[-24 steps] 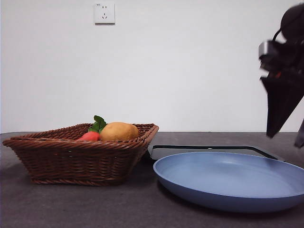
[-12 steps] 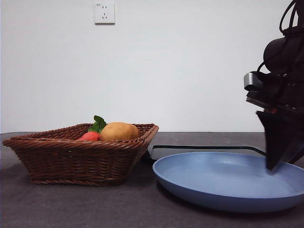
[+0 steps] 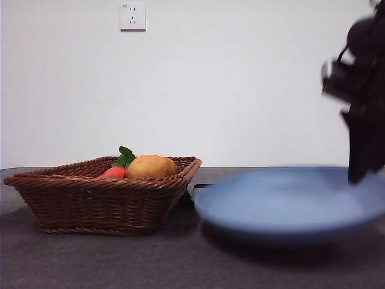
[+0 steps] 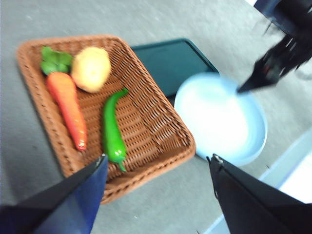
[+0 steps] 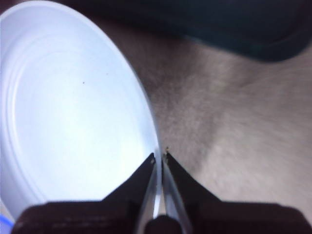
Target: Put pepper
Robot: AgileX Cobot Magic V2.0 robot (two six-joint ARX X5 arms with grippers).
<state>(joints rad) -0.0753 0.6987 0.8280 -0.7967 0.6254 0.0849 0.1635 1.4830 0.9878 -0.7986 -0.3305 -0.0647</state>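
Left wrist view, right end effector [image 5: 159,157] clamped on the blue plate's rim [image 5: 152,131], left end effector [image 4: 156,163] spread wide above the basket [image 4: 161,124], pepper [image 4: 111,130] lying inside beneath it, beside a carrot [image 4: 67,107].

Free room and obstacles. The wicker basket [image 4: 105,114] is open from above. Inside, the pepper [image 4: 111,128] lies alone near the middle, bare weave to its right; the carrot [image 4: 68,108] lies just beside it on the left, and the potato [image 4: 91,68] sits near its stem end. Right of the basket, the blue plate [image 3: 289,205] is clamped at its rim by the right gripper [image 5: 160,157], filling that side. The left gripper [image 4: 156,168] hangs spread above the basket's near edge.
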